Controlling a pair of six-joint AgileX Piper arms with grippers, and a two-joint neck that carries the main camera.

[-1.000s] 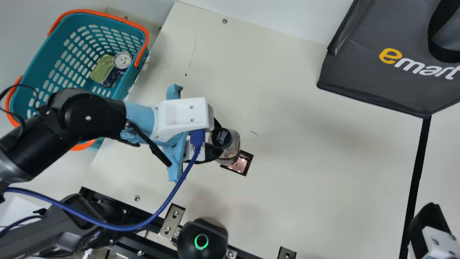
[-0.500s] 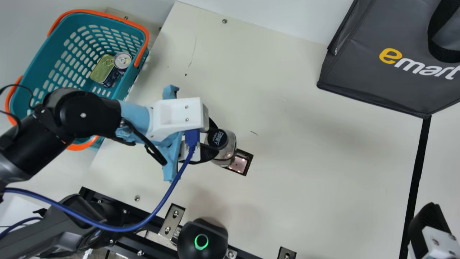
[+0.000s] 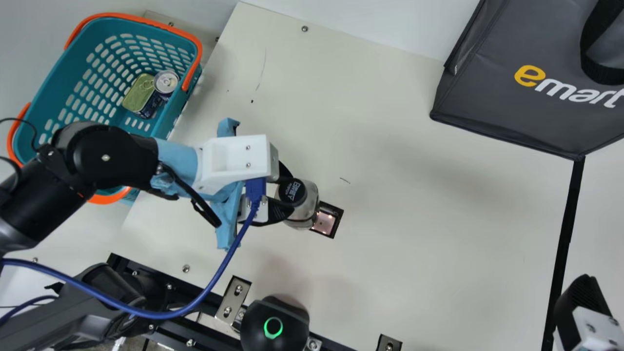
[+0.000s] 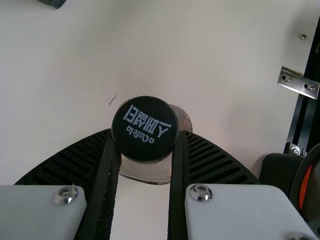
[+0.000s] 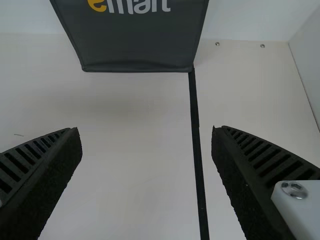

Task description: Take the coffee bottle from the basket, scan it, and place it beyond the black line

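Black ribbed fingers of my left gripper (image 3: 288, 191) closed on the coffee bottle (image 3: 308, 202), its dark cap (image 4: 145, 129) between the tips. Main view puts the bottle just beside the lit scanner window (image 3: 325, 223). Basket (image 3: 131, 19) farther left. Well apart, near the black line (image 3: 565, 243): my right gripper (image 3: 581, 304), jaws spread.

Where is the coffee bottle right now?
In the main view, the coffee bottle is just left of centre, in the left end effector, beside the lit scanner window, short of the black line.
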